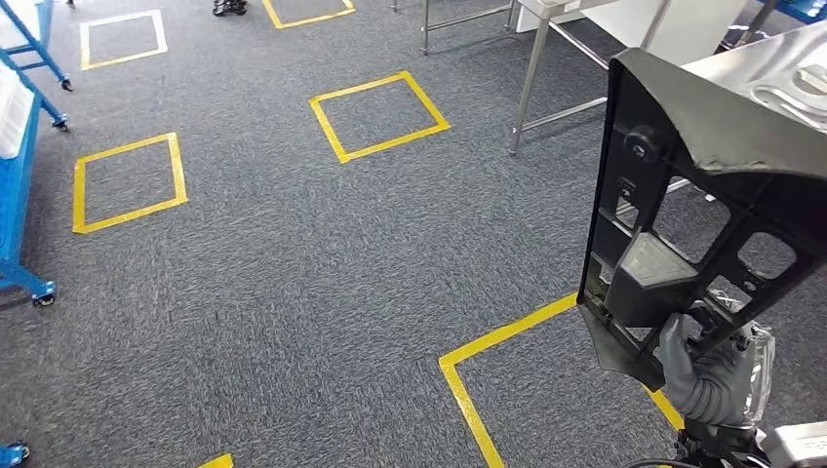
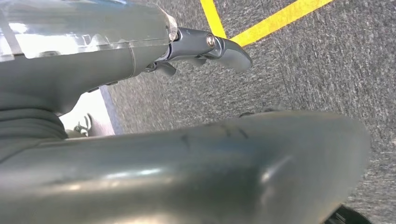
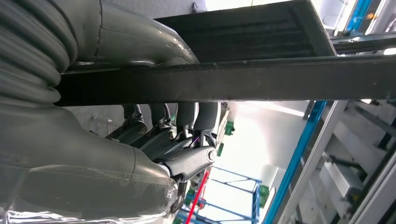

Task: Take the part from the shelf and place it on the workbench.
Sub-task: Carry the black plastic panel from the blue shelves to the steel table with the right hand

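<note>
Part (image 1: 702, 195) held upright by right hand (image 1: 707, 375) gripping its lower edge.

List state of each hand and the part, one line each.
Part: off the shelf, held upright above the carpet, not yet on the workbench.
Right hand: grips the part's lower edge, fingers curled round a black bar.
Left hand: holds nothing, hangs over the carpet; how far its fingers spread cannot be told.
Workbench: metal legs visible ahead, top mostly out of frame.
</note>
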`<action>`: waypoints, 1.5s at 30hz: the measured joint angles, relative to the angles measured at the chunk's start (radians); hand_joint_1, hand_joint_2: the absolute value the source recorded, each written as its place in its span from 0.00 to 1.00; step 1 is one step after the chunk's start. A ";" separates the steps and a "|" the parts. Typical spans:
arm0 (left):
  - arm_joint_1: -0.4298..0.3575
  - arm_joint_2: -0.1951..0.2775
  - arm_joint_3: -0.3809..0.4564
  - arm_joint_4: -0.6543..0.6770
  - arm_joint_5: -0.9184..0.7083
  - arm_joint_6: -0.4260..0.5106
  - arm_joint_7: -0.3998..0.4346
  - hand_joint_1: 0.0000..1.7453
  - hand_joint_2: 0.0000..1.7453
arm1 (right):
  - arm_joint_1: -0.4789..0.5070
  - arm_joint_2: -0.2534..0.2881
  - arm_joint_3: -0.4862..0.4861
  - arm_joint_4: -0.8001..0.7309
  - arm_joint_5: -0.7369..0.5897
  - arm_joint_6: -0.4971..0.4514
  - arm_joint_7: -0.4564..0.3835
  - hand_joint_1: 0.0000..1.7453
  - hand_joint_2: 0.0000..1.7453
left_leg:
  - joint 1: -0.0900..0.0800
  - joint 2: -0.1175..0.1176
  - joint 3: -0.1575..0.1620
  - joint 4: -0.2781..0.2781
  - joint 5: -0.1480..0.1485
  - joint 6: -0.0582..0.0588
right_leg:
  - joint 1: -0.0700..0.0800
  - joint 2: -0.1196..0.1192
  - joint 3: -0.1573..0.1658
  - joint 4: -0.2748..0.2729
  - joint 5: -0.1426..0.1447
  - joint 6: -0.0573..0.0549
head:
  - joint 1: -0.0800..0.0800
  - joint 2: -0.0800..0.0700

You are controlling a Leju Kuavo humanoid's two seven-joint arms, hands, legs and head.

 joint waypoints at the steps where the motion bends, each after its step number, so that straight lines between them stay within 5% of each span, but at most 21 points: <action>1: 0.000 0.000 0.001 0.000 0.003 0.001 0.001 0.00 0.00 | -0.004 0.002 0.002 0.002 0.002 0.003 0.001 1.00 1.00 | 0.000 -0.001 0.004 -0.018 0.024 0.001 | 0.000 0.016 0.001 0.001 0.000 0.000 | 0.000 0.000; 4: -0.001 -0.001 0.007 0.000 0.008 0.001 0.001 0.00 0.00 | -0.028 0.007 0.007 0.010 0.012 0.013 0.005 1.00 1.00 | 0.004 -0.045 0.084 -0.219 0.133 0.006 | 0.000 0.060 0.000 0.009 -0.002 0.007 | 0.000 0.000; 6: -0.003 -0.003 0.012 0.000 0.010 0.001 0.001 0.00 0.00 | -0.047 0.010 0.011 0.016 0.018 0.017 0.012 1.00 1.00 | 0.006 -0.072 0.111 -0.288 0.154 0.010 | 0.000 0.083 -0.007 0.013 0.000 0.019 | 0.000 0.000; 8: -0.009 -0.008 0.016 0.000 0.016 0.004 0.000 0.00 0.00 | -0.058 0.011 0.015 0.022 0.026 0.025 0.018 1.00 1.00 | 0.004 -0.058 0.113 -0.294 0.156 0.020 | -0.002 0.104 -0.014 0.012 0.005 0.034 | 0.000 0.000; 9: -0.012 -0.011 0.019 0.000 0.020 0.006 -0.001 0.00 0.00 | -0.060 0.012 0.018 0.026 0.031 0.029 0.019 1.00 1.00 | 0.003 -0.046 0.114 -0.299 0.160 0.027 | -0.003 0.096 -0.018 0.015 0.003 0.040 | 0.000 0.000; 11: -0.011 -0.019 0.028 0.000 0.031 0.017 -0.002 0.00 0.00 | -0.068 0.016 0.027 0.036 0.041 0.037 0.017 1.00 1.00 | 0.005 -0.020 0.115 -0.309 0.168 0.040 | -0.001 0.041 -0.046 0.068 -0.032 0.049 | 0.000 0.000; 13: -0.005 -0.027 0.039 0.000 0.041 0.032 -0.002 0.00 0.00 | -0.087 0.021 0.043 0.054 0.051 0.043 0.014 1.00 1.00 | 0.002 0.007 0.113 -0.310 0.169 0.046 | -0.001 -0.018 -0.104 0.188 -0.096 0.054 | 0.000 0.000; 15: -0.001 -0.034 0.049 0.000 0.050 0.046 -0.003 0.00 0.00 | -0.104 0.028 0.063 0.080 0.063 0.050 0.013 1.00 1.00 | -0.001 0.037 0.112 -0.310 0.167 0.047 | -0.005 -0.034 -0.150 0.283 -0.125 0.059 | 0.000 0.000; 17: -0.001 -0.044 0.061 0.000 0.059 0.058 -0.007 0.00 0.00 | -0.124 0.033 0.085 0.108 0.073 0.054 0.015 1.00 1.00 | -0.002 0.065 0.115 -0.309 0.163 0.045 | -0.006 -0.046 -0.124 0.238 -0.082 0.058 | 0.000 0.000; 19: -0.001 -0.055 0.071 0.000 0.064 0.066 -0.011 0.00 0.00 | -0.151 0.039 0.105 0.130 0.081 0.057 0.020 1.00 1.00 | -0.004 0.089 0.121 -0.309 0.158 0.039 | 0.001 -0.085 -0.047 0.096 -0.022 0.051 | 0.000 0.000; 21: -0.002 -0.064 0.080 0.000 0.064 0.071 -0.014 0.00 0.00 | -0.180 0.044 0.124 0.147 0.087 0.060 0.028 1.00 1.00 | -0.009 0.109 0.126 -0.307 0.152 0.029 | 0.012 -0.111 -0.007 0.016 -0.003 0.037 | 0.000 0.000; 23: -0.005 -0.068 0.085 -0.001 0.064 0.068 -0.016 0.00 0.00 | -0.199 0.050 0.136 0.160 0.091 0.060 0.041 1.00 1.00 | -0.010 0.130 0.131 -0.308 0.147 0.019 | 0.015 -0.094 -0.008 0.007 -0.004 0.025 | 0.000 0.000; 24: -0.007 -0.069 0.087 -0.001 0.063 0.064 -0.017 0.00 0.00 | -0.204 0.053 0.140 0.165 0.094 0.059 0.048 1.00 1.00 | -0.009 0.129 0.134 -0.305 0.143 0.013 | 0.013 -0.083 -0.006 0.004 -0.002 0.019 | 0.000 0.000; 26: -0.006 -0.069 0.088 -0.002 0.060 0.057 -0.018 0.00 0.00 | -0.214 0.060 0.147 0.170 0.098 0.057 0.057 1.00 1.00 | -0.005 0.083 0.119 -0.259 0.110 0.003 | 0.005 -0.059 -0.002 -0.004 0.003 0.007 | 0.000 0.000; 29: 0.000 -0.069 0.090 -0.003 0.053 0.048 -0.017 0.00 0.00 | -0.230 0.070 0.154 0.173 0.101 0.058 0.069 1.00 1.00 | 0.001 0.009 0.025 -0.064 0.019 -0.006 | 0.002 -0.022 -0.003 -0.005 0.006 -0.002 | -0.001 0.000; 31: 0.004 -0.068 0.090 -0.003 0.049 0.043 -0.014 0.00 0.00 | -0.232 0.072 0.154 0.173 0.100 0.060 0.077 1.00 1.00 | 0.002 0.002 -0.011 -0.008 0.021 -0.009 | 0.003 0.009 -0.002 -0.003 0.005 -0.002 | -0.001 0.000; 35: 0.006 -0.064 0.090 -0.003 0.038 0.030 -0.010 0.00 0.00 | -0.237 0.074 0.154 0.173 0.108 0.038 0.109 1.00 1.00 | 0.007 -0.042 0.073 -0.237 0.155 0.001 | 0.004 0.066 -0.002 0.005 -0.001 0.007 | 0.000 0.000; 38: -0.002 -0.062 0.090 -0.003 0.023 0.018 -0.004 0.00 0.00 | -0.234 0.076 0.148 0.171 0.138 -0.029 0.166 1.00 1.00 | 0.004 -0.051 0.095 -0.300 0.159 0.020 | 0.004 0.084 -0.008 0.013 0.002 0.027 | 0.000 0.000; 41: -0.003 -0.060 0.089 -0.003 0.006 0.011 0.001 0.00 0.00 | -0.232 0.078 0.137 0.165 0.174 -0.090 0.189 1.00 1.00 | 0.005 -0.034 0.112 -0.308 0.163 0.041 | 0.005 0.032 -0.025 0.057 -0.019 0.041 | 0.000 0.000; 43: 0.001 -0.058 0.089 -0.003 0.001 0.007 0.003 0.00 0.00 | -0.239 0.078 0.135 0.161 0.189 -0.109 0.192 1.00 1.00 | 0.005 -0.022 0.117 -0.309 0.161 0.047 | 0.004 -0.018 -0.083 0.163 -0.076 0.048 | 0.000 0.000; 45: 0.003 -0.058 0.089 -0.003 0.000 0.005 0.005 0.00 0.00 | -0.241 0.079 0.135 0.159 0.194 -0.115 0.196 1.00 1.00 | 0.004 -0.012 0.121 -0.309 0.155 0.046 | -0.002 -0.030 -0.153 0.276 -0.116 0.054 | 0.000 0.000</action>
